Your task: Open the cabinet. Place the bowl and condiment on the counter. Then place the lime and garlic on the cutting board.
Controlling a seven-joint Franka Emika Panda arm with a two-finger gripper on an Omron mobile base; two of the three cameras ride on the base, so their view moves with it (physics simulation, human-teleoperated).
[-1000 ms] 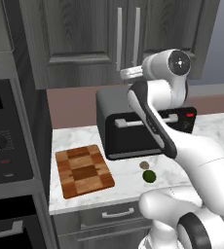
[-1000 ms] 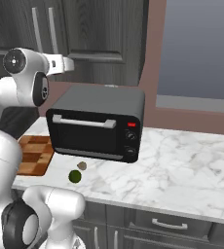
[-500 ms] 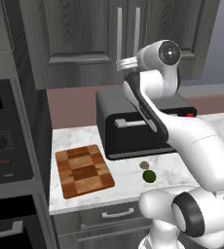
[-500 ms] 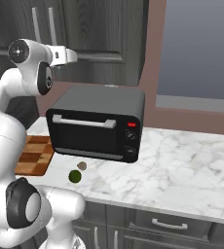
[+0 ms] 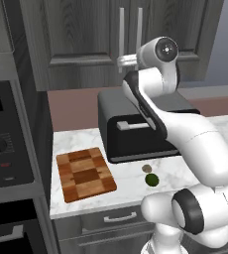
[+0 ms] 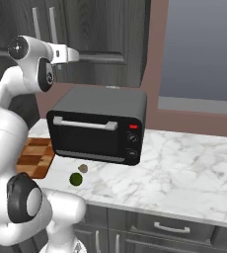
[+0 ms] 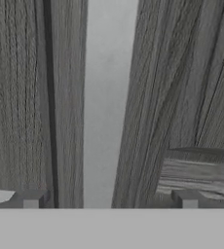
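Wood grain in dark grey runs across the cabinet (image 5: 86, 39), whose two panelled doors meet at a thin dark seam and carry long, straight silver bar handles (image 5: 121, 31) set side by side. Both doors are shut. The gripper (image 7: 109, 202) is raised to the lower part of these handles; in the hand view its two blocky fingertips (image 7: 30, 199) stand wide apart with one smooth metal bar (image 7: 106, 97) running up between them, and neither tip can be seen touching it. From the left base view the hand's pale end (image 5: 127, 63) sits just at the foot of the handles.

Below the cabinet, a boxy black toaster oven (image 5: 136, 131) with a matte top, a dark glass door and a silver bar handle stands on the counter (image 6: 194, 158), a white marble slab with faint grey veins. The cutting board (image 5: 85, 173), a rectangle of light and dark brown wooden blocks in a chequer, lies flat on the counter left of the oven. In front of the oven rest the lime (image 5: 151, 179), a small dark green ball, and the garlic (image 5: 147, 168), a beige-grey roundish lump, just beside each other and well apart from the board. Grey drawers (image 6: 170, 227) with short curved handles run under the worktop.
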